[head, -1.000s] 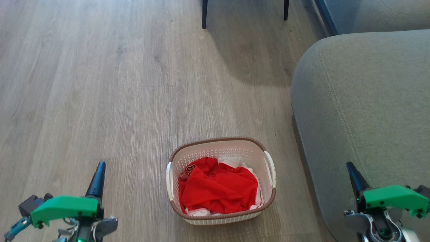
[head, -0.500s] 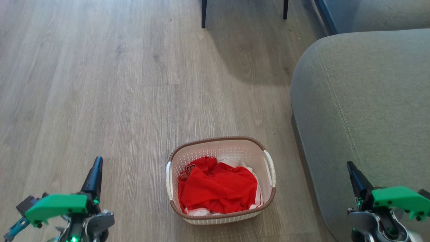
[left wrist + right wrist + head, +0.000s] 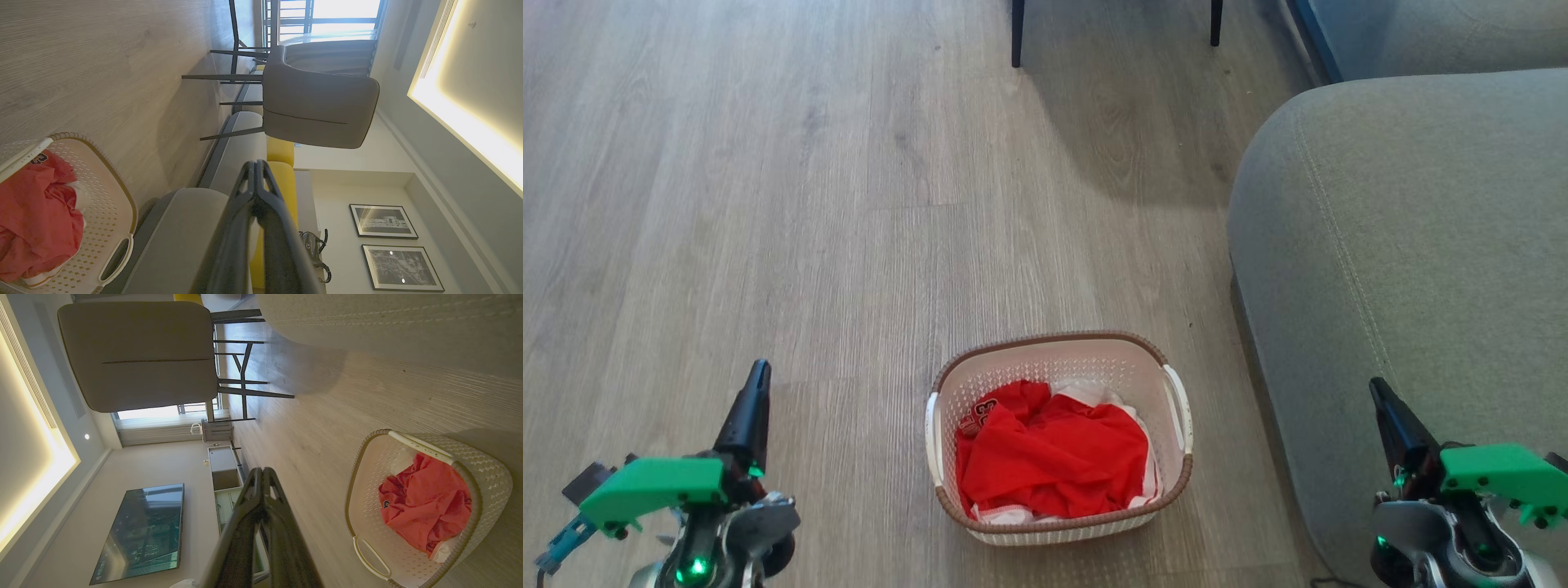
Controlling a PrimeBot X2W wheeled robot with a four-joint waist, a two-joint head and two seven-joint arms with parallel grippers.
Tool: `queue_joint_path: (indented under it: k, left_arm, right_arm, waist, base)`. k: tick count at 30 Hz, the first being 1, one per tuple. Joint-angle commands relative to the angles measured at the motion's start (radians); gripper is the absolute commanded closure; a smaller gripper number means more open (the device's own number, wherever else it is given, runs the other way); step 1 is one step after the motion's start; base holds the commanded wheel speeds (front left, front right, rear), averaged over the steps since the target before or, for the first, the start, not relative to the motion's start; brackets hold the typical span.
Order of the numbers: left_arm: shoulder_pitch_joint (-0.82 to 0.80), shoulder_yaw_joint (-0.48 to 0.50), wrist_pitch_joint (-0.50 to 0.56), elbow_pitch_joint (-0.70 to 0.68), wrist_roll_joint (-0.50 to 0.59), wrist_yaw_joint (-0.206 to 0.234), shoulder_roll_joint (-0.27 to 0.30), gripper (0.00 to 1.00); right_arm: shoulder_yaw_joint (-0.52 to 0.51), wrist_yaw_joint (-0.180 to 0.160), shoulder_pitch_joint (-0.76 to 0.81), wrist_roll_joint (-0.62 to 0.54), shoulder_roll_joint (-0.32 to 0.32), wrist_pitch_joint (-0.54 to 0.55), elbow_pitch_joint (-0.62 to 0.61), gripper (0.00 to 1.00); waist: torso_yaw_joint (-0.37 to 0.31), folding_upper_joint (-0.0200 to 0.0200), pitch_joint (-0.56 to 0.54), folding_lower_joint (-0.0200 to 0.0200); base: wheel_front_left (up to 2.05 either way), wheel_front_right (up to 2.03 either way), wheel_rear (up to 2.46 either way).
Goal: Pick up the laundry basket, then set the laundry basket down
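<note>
Head view: cream-white perforated plastic laundry basket, brown-rimmed, sat on the wooden floor, well apart from both my grippers.
Left gripper: closed, empty.
Right gripper: closed, empty.
Progress: I judged lift and set-down done; nothing remained.

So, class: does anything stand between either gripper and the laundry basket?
Nothing visible blocks the left gripper: bare floor lies between it and the laundry basket. The right gripper shows over the grey sofa, whose edge runs close beside the basket's right handle, so that side is tight.
</note>
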Motion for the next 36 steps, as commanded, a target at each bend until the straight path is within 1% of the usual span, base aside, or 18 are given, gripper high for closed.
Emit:
queue_joint_path:
  k: [1, 36]
  left_arm:
    - [-0.048, 0.037, 0.005, -0.029, -0.004, -0.007, 0.004, 1.0]
    - [-0.047, 0.037, 0.004, -0.03, -0.004, -0.007, 0.004, 1.0]
  right_arm:
    - [0.018, -0.002, -0.049, 0.005, -0.019, 0.007, -0.036, 1.0]
    - [0.012, -0.002, -0.049, 0.0, -0.015, 0.012, -0.035, 1.0]
  waist:
    - [0.0, 0.0, 0.0, 0.0]
    - [0.0, 0.0, 0.0, 0.0]
  base:
    - [0.0, 0.0, 0.0]
    - [0.0, 0.0, 0.0]
